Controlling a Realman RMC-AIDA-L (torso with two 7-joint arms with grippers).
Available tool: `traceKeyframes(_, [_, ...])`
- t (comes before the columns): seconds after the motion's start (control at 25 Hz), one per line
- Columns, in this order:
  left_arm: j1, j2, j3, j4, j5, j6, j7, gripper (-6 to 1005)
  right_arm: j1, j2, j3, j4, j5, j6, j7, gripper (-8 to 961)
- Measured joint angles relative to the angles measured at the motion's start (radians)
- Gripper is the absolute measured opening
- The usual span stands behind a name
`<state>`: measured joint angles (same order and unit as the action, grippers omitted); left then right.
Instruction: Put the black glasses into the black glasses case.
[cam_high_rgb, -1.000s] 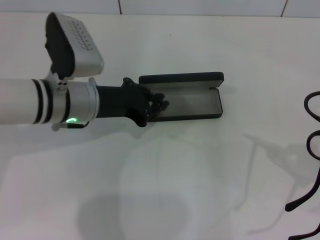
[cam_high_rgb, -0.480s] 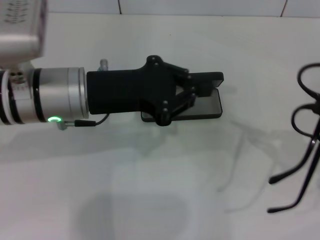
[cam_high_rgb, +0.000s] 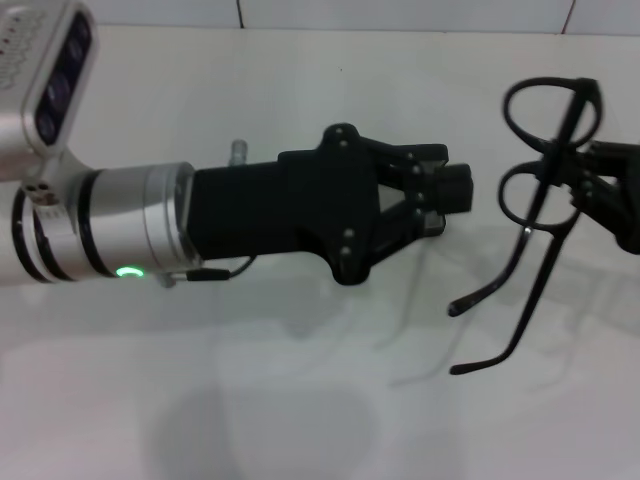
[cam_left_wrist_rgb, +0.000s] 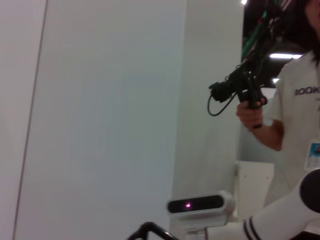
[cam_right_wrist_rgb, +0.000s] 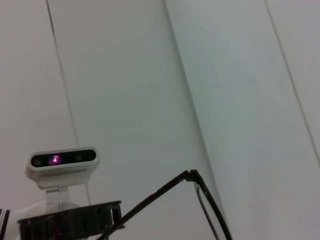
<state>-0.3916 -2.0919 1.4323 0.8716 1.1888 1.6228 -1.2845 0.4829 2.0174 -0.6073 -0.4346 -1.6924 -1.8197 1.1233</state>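
Glasses (cam_high_rgb: 545, 170) pinched in your right pincer (cam_high_rgb: 590, 180), temples hanging | left pincer (cam_high_rgb: 440, 190) shut over case (cam_high_rgb: 435, 152) | table (cam_high_rgb: 300, 400) beneath.

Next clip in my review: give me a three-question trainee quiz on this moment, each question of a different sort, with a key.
1. True or false: the black glasses lie flat on the table.
2. Multiple choice: which tool holds the glasses? A) the left tool B) the right tool C) neither
3. Fill in: in the head view the left tool hangs over the black glasses ____, hiding most of it.

Key:
1. False. They are held up off the table, temple arms unfolded and hanging down.
2. B. The right tool grips them by the frame at the view's right edge; the left tool is empty, fingers closed.
3. case
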Motion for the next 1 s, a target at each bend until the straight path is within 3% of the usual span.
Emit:
traceKeyframes(0.36, [-0.017,-0.002,0.045,-0.038,-0.051,0.011,0.050,46,0.060,0.006,-0.076,0.029,0.005,0.042,-0.005,99])
traceKeyframes(1.0, [-0.081,-0.008,0.045,-0.192,-0.056,0.009,0.116,46,0.084,0.011,-0.082,0.073,0.023,-0.011,-0.018,100])
